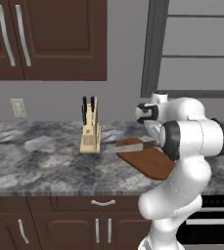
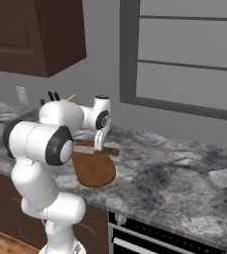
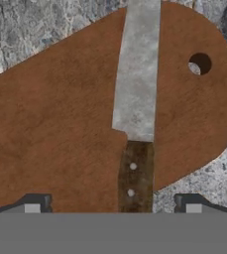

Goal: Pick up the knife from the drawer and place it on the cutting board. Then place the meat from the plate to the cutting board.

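Observation:
The knife [image 3: 136, 99] lies flat on the cutting board [image 3: 55, 124], its silver blade pointing away from my hand and its brown handle [image 3: 135, 176] near the board's edge. My gripper [image 3: 112, 208] hovers just over the handle, open, with one fingertip [image 3: 33, 207] on each side and nothing held. From the right base view the gripper [image 2: 99, 145] points down at the knife [image 2: 85, 149] on the board [image 2: 95, 171]. The board [image 1: 150, 162] and blade [image 1: 130, 145] also show on the counter. The drawer [image 1: 74, 202] below is shut. The meat and the plate are out of view.
A pale knife block [image 1: 90, 132] with black-handled knives stands left of the board. Dark upper cabinets [image 1: 45, 39] hang over the marble counter [image 1: 35, 166]. A window [image 2: 184, 54] is behind, and an oven front [image 2: 159, 238] sits under the counter to the right.

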